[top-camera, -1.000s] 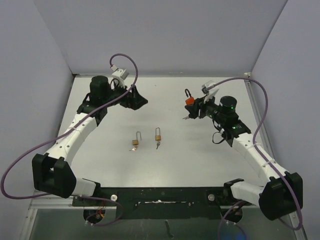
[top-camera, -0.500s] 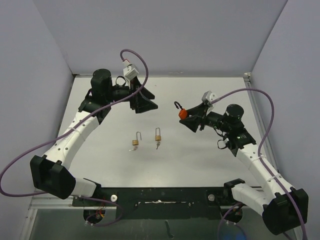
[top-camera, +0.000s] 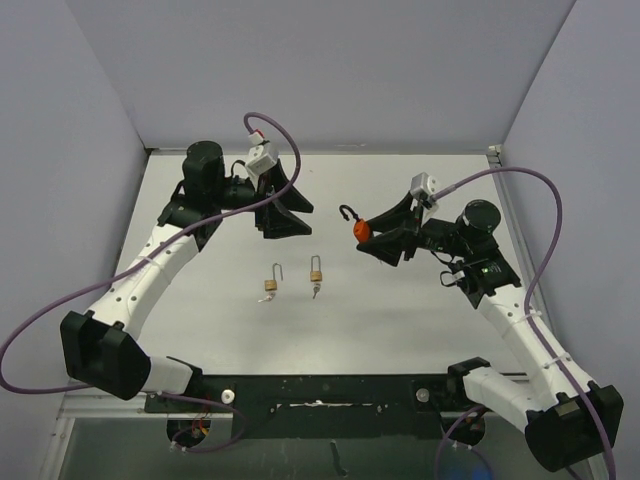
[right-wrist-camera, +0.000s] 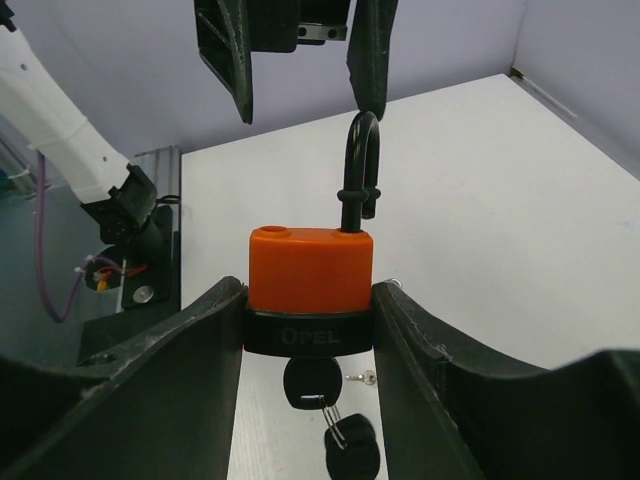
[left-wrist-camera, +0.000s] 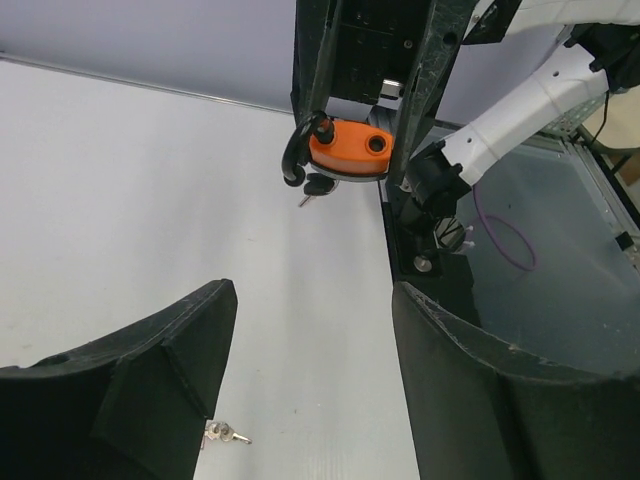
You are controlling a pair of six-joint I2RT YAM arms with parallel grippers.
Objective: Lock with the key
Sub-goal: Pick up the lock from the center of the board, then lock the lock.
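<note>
My right gripper (top-camera: 388, 236) is shut on an orange padlock (top-camera: 362, 229) with a black base and holds it in the air over the table. In the right wrist view the padlock (right-wrist-camera: 310, 270) sits between my fingers (right-wrist-camera: 180, 370). Its black shackle (right-wrist-camera: 362, 160) is open and points at the left gripper. A black key (right-wrist-camera: 312, 385) is in the base, with a second key hanging from it. My left gripper (top-camera: 290, 212) is open and empty, facing the padlock (left-wrist-camera: 350, 150) from a short distance.
Two small brass padlocks (top-camera: 271, 280) (top-camera: 316, 272), one with an open shackle, lie on the white table (top-camera: 400, 320) in the middle, below both grippers. A small silver key (left-wrist-camera: 225, 433) lies on the table under the left gripper. Walls enclose the table at the back and sides.
My right gripper has carried the orange padlock left towards the middle and turned its shackle towards the left arm. My left gripper has swung right towards it.
</note>
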